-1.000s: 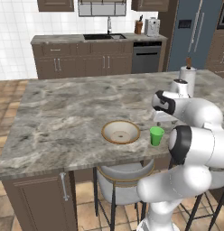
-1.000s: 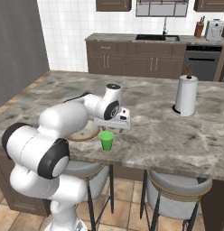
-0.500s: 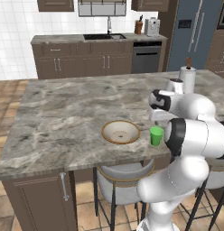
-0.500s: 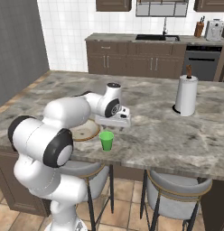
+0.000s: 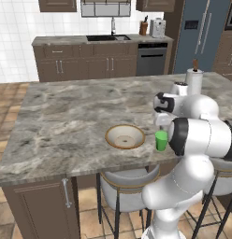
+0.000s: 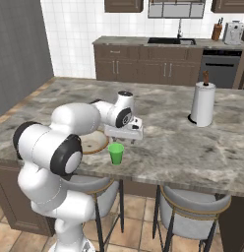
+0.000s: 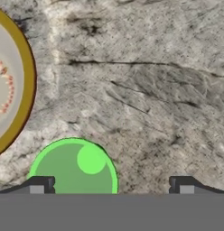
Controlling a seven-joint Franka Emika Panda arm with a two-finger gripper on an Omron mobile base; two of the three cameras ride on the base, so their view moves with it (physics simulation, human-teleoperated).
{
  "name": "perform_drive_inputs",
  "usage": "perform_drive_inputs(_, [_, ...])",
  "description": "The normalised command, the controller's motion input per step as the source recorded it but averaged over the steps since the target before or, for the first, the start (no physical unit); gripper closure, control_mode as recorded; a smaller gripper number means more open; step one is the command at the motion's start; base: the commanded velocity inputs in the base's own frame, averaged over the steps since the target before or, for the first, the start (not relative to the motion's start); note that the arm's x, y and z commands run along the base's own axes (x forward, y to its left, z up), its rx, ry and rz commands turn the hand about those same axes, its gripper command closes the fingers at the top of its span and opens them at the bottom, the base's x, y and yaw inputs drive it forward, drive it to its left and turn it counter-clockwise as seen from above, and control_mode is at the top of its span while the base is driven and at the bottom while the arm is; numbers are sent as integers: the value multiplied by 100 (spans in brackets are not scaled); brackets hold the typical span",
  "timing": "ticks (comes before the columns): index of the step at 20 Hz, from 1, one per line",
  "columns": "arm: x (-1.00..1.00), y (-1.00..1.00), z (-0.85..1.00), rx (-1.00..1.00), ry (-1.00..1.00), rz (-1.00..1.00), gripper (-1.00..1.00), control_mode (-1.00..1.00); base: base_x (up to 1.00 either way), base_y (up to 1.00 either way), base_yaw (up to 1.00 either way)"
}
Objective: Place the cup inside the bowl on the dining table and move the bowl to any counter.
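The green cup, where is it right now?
The green cup stands upright near the dining table's front edge, just right of the bowl and apart from it, below the open gripper.

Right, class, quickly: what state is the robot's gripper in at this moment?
Gripper: open and holding nothing; it hangs above the green cup, which stands on the dining table beside the bowl.

Pretty evenly lit all round, soft flat light with no clear source to be picked out and no glare seen on the marble dining table (image 5: 76,112). Shadows are faint, hardly any being cast under the cup (image 6: 115,153). The base views look a bit soft and low-res, and the hand view's stone texture is smeared and blurry up close.
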Motion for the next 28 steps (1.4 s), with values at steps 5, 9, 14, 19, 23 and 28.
perform_drive_inputs(5, [3, 0, -25, 0, 0, 0, -100, -100, 0, 0, 0])
perform_drive_inputs(9, [9, 0, -21, 0, 0, 0, -100, -100, 0, 0, 0])
perform_drive_inputs(14, [10, 0, -17, 0, 0, 0, -100, -100, 0, 0, 0])
perform_drive_inputs(19, [6, 0, -16, 0, 0, 0, -100, -100, 0, 0, 0])
perform_drive_inputs(23, [1, 0, -12, 0, 0, 0, -100, -100, 0, 0, 0])
perform_drive_inputs(28, [0, 0, -13, 0, 0, 0, -100, -100, 0, 0, 0])
